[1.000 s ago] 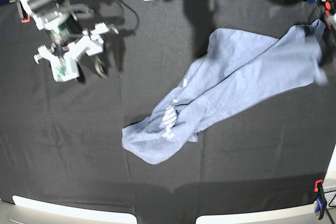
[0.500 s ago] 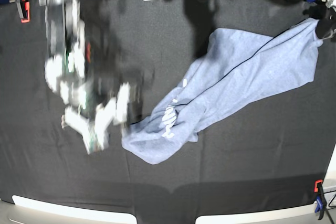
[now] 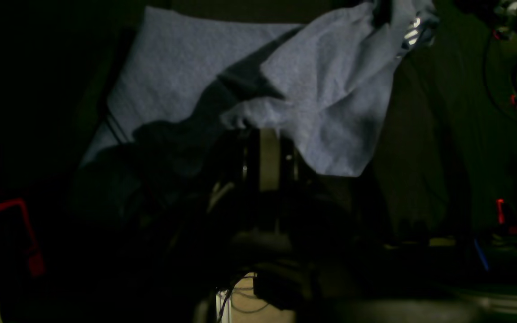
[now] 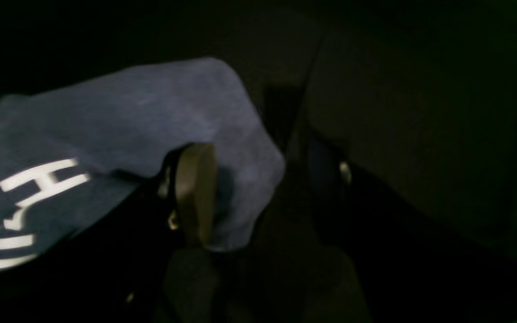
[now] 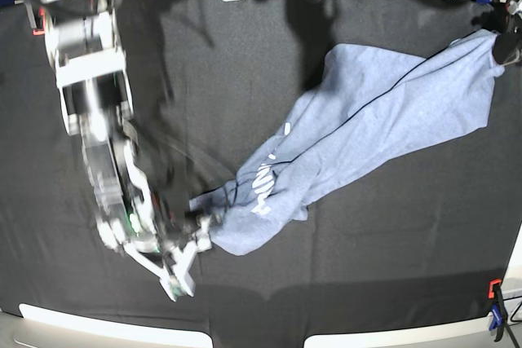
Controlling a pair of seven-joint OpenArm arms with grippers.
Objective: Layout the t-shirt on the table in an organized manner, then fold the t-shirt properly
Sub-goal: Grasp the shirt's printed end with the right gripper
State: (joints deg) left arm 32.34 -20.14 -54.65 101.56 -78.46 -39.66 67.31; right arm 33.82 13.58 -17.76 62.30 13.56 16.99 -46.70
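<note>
Left wrist view: the left end effector (image 3: 267,134) is clamped on a corner of the t-shirt (image 3: 312,89), which drapes over it.

Right wrist view: the right end effector (image 4: 267,179) stands apart, straddling the shirt's edge beside white lettering (image 4: 29,197).

Base view: the shirt stretches diagonally across the black bench (image 5: 326,299), between both arms.

White block lettering on the t-shirt (image 4: 119,121): a clear "H" in the right wrist view, following letters cut off. Same lettering in base view illegible.
</note>
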